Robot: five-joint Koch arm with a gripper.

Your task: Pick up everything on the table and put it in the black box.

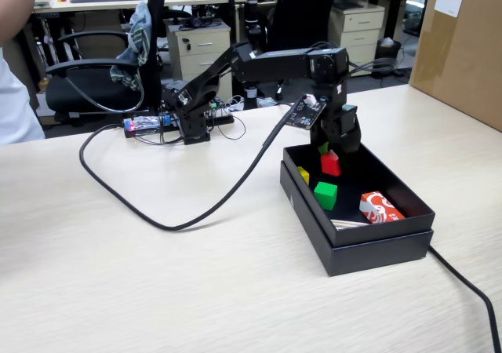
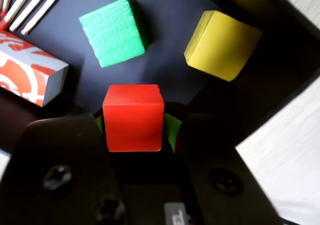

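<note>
Claw (image 2: 134, 135) clamped on 1 red cube (image 2: 133, 116), held over the black box (image 1: 357, 247) floor. Cube judged light, rigid, smooth-painted; 2 opposite flat faces give sound purchase.

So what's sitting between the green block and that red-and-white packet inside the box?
Nothing: in the wrist view only bare black box floor separates the green cube from the red-and-white packet. The fixed view agrees.
</note>
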